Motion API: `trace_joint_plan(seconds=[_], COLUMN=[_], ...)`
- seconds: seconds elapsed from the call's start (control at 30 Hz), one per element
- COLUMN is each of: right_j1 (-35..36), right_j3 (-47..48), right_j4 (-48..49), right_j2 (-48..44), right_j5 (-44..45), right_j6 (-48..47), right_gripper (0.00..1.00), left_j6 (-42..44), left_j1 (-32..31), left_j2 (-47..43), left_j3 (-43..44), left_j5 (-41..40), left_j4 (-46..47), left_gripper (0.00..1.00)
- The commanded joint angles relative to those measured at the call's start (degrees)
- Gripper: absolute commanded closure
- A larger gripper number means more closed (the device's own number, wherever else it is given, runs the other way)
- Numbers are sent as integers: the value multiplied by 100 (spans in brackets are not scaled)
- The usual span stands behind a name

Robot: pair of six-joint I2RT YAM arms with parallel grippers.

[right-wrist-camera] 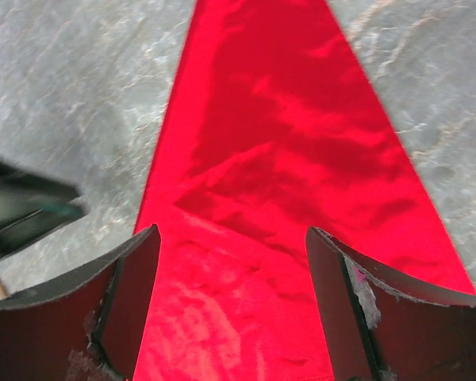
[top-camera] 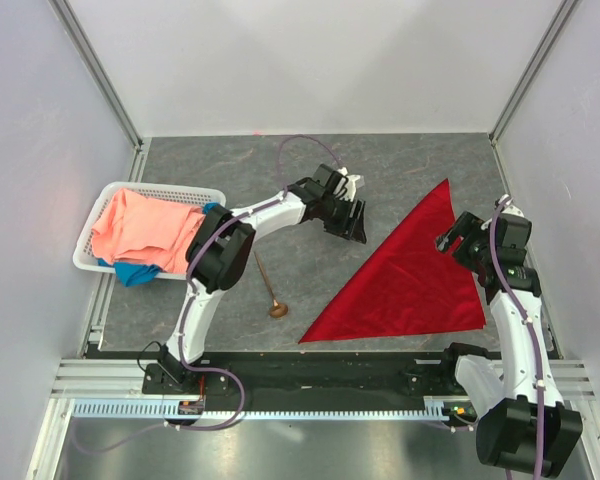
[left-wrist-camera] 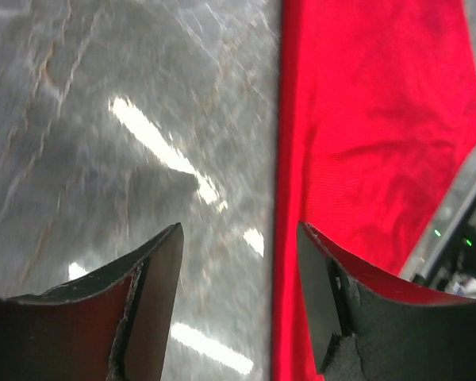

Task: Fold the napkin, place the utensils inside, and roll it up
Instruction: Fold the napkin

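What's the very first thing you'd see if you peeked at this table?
The big bright red napkin grabs the eye first. It is folded into a triangle and lies flat on the grey table, right of the middle. Next comes the white basket at the left edge with a salmon-pink cloth piled in it, and the little copper spoon lying alone between them.

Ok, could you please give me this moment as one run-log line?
napkin: folded into triangle | spoon: lying left of napkin | left tool: open, empty | right tool: open, over napkin
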Motion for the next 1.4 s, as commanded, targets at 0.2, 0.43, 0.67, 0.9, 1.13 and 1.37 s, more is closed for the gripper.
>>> trace_joint_plan(seconds=[0.2, 0.43, 0.67, 0.9, 1.13, 1.37], right_j1=[19, 19, 19, 28, 19, 19], right_j3=[-37, -2, -37, -46, -63, -107], right_j4=[418, 568, 541, 550, 550, 559], right_j2=[89, 212, 142, 151, 124, 133], right_j5=[-594, -735, -770, -770, -779, -770], right_j6=[-51, 63, 71, 89, 107, 107], right_gripper=[18, 18, 19, 19, 18, 19], left_j6=[-239, -345, -344, -353, -397, -397], left_j1=[-169, -406, -521, -626, -687, -705], left_j2=[580, 791, 879, 950, 1073, 1125], left_j3=[640, 569, 701, 736, 921, 1026], left_j5=[-78, -8, -8, -25, -95, -122], left_j4=[456, 465, 465, 456, 377, 298], left_gripper=[38, 39, 42, 46, 52, 60])
